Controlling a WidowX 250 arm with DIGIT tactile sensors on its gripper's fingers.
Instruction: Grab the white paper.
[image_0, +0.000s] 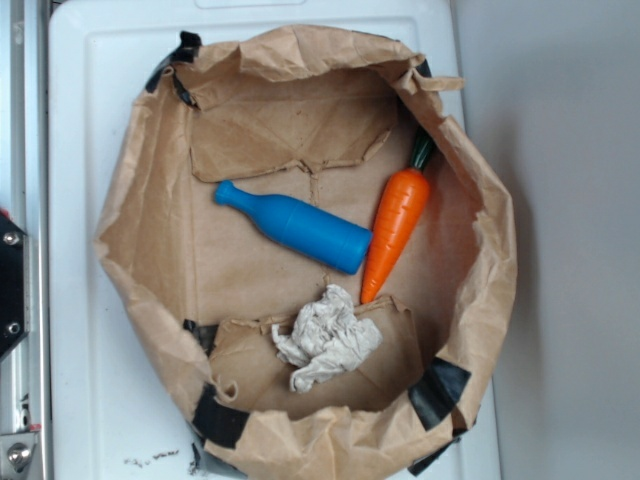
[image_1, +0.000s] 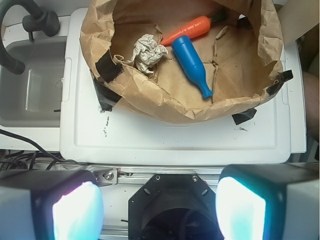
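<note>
In the wrist view we see our gripper (image_1: 159, 200) at the bottom edge, its two fingers (image_1: 75, 210) standing wide apart with nothing between them. It hangs over the near edge of the white plastic board (image_1: 175, 140), well apart from the bag. On this board stands the brown paper bag (image_1: 165, 102), open at the top, with black tape patches (image_1: 107, 67) on its rim. The white paper (image_0: 325, 338) lies crumpled on the floor of the bag, near one side wall. The tip of the orange carrot (image_0: 397, 222) comes just beside it. The blue bottle (image_0: 293, 225) lies on its side, its base against the carrot. To one side of the board is a grey sink (image_1: 30, 85).
</note>
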